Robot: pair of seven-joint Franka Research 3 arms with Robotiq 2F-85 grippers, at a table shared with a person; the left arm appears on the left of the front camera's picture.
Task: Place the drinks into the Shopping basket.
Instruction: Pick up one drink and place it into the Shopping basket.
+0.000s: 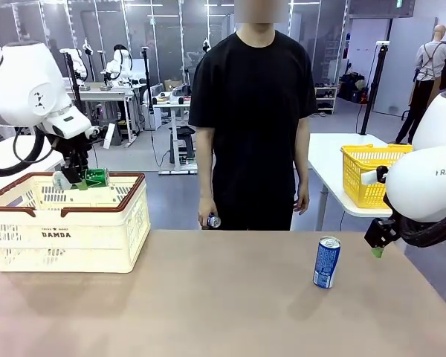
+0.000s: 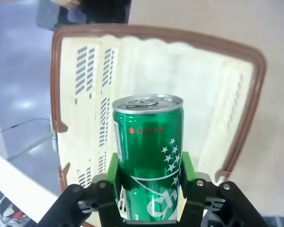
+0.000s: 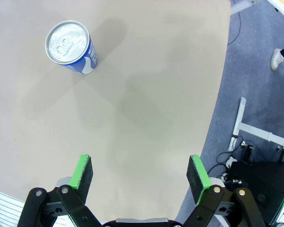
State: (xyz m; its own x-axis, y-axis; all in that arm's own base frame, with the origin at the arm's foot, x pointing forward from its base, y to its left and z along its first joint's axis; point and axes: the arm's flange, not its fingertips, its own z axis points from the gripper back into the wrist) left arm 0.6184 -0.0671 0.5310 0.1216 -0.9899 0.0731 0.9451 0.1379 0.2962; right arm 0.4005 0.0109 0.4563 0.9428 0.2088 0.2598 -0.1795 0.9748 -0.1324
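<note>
The tool (image 3: 139, 166) gapes wide over the table (image 3: 146, 94), blue can (image 3: 68, 43) upright beyond.

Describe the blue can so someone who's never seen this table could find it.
Start at the long tan table in front of the standing person. Toward its right end, far from the cream Shopping basket at the left, a slim can stands upright alone. Unlike the green can in the left pincer, it is blue with a silver top.

Two cans: one green can (image 2: 148, 156), one blue can (image 1: 327, 262) — two baskets: one Shopping basket (image 1: 67, 236), one yellow basket (image 1: 360, 195) — one small unclear item (image 1: 213, 221) held by one person (image 1: 253, 111).
</note>
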